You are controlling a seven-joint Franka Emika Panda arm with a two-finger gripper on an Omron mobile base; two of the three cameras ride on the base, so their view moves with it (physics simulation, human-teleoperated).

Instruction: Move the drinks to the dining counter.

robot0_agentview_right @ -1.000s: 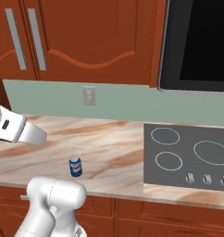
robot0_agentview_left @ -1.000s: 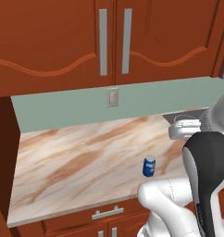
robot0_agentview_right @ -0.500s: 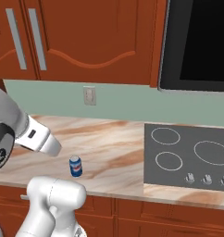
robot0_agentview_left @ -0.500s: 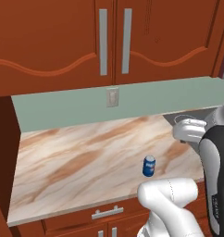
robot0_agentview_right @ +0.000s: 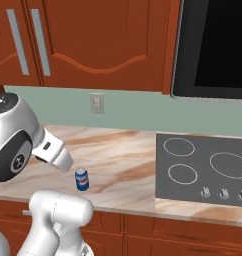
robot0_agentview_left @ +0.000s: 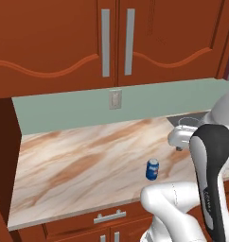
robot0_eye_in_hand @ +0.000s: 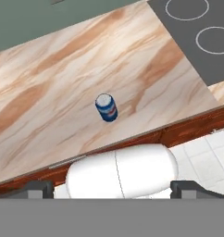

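The white arm has swung over the last second: in the left base view its dark-backed forearm link has come forward and now stands tall at the right edge, and in the right base view the big white joint has dropped lower and nearer the small blue can with a white label. The base itself has not moved, since cabinets and counter sit the same in both views. The can has stayed put, upright on the beige-brown marble-patterned counter under the red-brown wall cabinets, near the front edge and to the left of the black cooktop.

From the hand view, the end effector hangs high above and in front of the can, its two dark finger tips spread fully wide with nothing between them. This reads as the arm lining up for a first reach; the can is not yet grasped, and carrying it to the dining counter remains entirely ahead
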